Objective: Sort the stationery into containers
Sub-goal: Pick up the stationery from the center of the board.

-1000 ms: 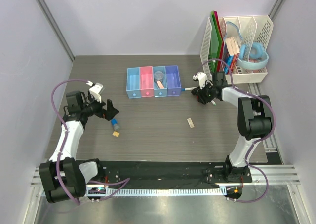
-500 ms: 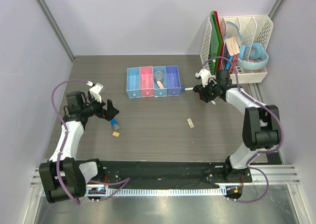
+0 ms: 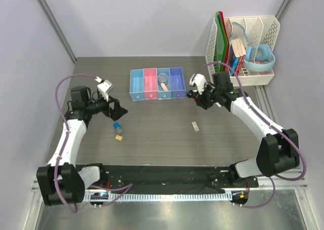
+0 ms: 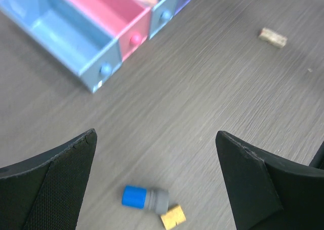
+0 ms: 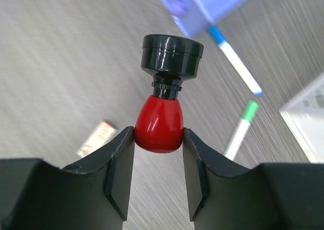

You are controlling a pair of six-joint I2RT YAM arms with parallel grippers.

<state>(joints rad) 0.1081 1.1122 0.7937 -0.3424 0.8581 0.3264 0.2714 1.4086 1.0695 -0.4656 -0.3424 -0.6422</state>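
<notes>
Here we look down on a dark wood-grain table [image 3: 162, 144], with two black-and-white robot arms reaching in from its near edge. Near the middle of the far edge sit the containers [image 3: 157, 83], a row of four joined bins: blue, pink, blue, violet.

The right gripper [image 3: 198, 94] hovers just beside the violet end of the row. Its jaws are clamped on the red-black piece [image 5: 161, 119], pinching the red bulb so the black cap points ahead (a hold that, we judge, leaves the piece free to drop straight into a bin). On the table beneath lie two white pens, one blue-tipped [image 5: 235, 60] and one green-tipped [image 5: 242, 128].

Toward the left edge, the left gripper [image 3: 116, 110] hangs with its jaws spread wide and empty. It is rising away from the blue-capped cylinder [image 4: 144, 198], which lies below it with the tiny yellow piece [image 4: 173, 217] just beside. A beige eraser [image 3: 195, 126] lies alone, right of the table's middle.
</notes>
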